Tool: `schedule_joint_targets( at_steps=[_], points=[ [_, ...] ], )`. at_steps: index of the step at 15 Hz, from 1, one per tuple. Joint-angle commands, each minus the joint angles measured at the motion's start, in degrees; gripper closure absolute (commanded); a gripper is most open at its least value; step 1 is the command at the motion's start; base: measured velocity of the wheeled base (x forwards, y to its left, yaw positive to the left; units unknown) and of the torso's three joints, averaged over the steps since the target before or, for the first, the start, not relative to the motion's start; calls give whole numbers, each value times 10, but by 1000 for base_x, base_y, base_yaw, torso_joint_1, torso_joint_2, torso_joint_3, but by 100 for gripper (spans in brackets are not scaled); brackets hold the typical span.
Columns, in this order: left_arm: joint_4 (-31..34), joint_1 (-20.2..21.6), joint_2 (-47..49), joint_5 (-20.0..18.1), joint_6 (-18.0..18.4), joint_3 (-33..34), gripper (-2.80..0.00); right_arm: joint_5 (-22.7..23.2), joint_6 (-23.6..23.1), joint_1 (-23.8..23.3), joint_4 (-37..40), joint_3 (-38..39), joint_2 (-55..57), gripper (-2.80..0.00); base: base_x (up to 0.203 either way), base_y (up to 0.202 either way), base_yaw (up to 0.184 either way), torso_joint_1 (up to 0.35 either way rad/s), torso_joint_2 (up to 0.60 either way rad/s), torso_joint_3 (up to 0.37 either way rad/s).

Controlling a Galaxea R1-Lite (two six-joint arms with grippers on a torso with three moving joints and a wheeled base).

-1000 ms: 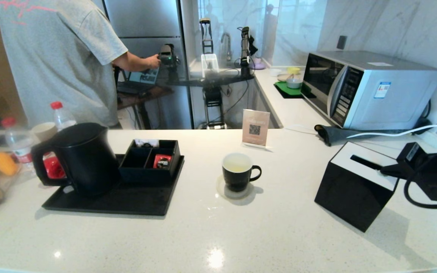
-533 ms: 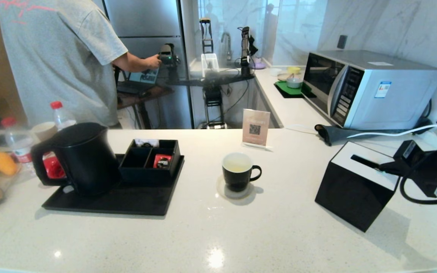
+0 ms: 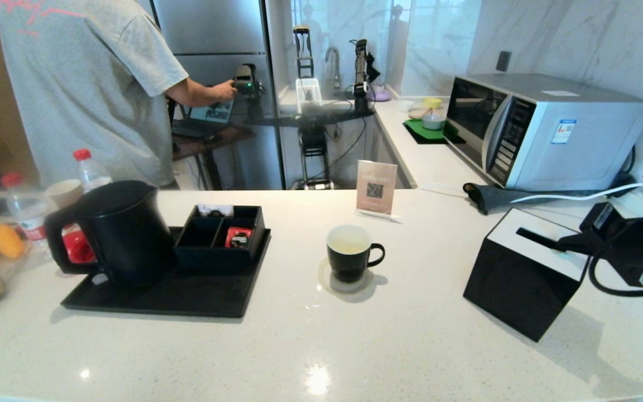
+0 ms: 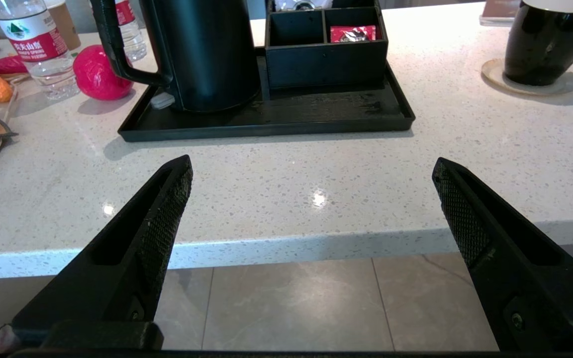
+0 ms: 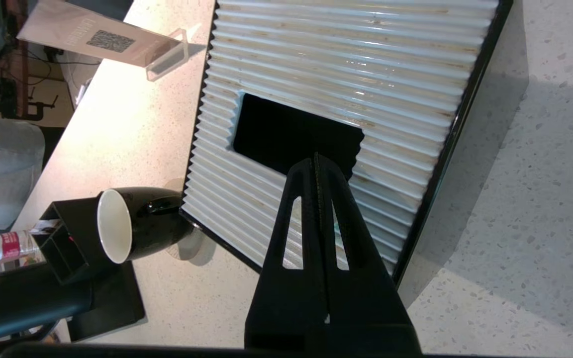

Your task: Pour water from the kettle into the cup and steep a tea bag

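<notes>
My right gripper is pressed shut on nothing, the two fingers flat against each other, and it hangs just above the ribbed white top of the black box, its tip over the dark slot in that lid. My left gripper is spread wide and empty, low and off the near edge of the counter, with floor tiles showing beneath it. Ahead of the left gripper and a little to its left stands the kettle, upright on the black tray with its lid on and its loop handle turned away from the cup; neither of my hands touches it. The cup sits on a round coaster, well ahead and to the right of my left gripper, and off to the left of my right gripper, apart from both. Inside it I can see the water, a pale, faintly yellowish liquid, so I judge the pouring is done and the kettle is put back. I can see no string or tag over the rim, and cannot tell whether the tea bag is in the cup or gone. A red packet lies in the tray's compartment box. I reckon little is left, at most parking the right arm.
</notes>
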Motion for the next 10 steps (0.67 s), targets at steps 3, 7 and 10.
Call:
schedule_joint_targets(
  at_steps=[3, 7, 10],
  points=[
    [0, 0, 0, 0, 1, 0, -280, 2, 4, 0, 4, 0, -41, 0, 0, 0, 0, 0, 0, 0],
    [0, 0, 0, 1, 0, 0, -280, 1, 3, 0, 16, 6, -102, 0, 0, 0, 0, 0, 0, 0],
    [0, 0, 0, 0, 0, 0, -280, 1, 2, 0, 29, 7, -99, 0, 0, 0, 0, 0, 0, 0]
  ],
)
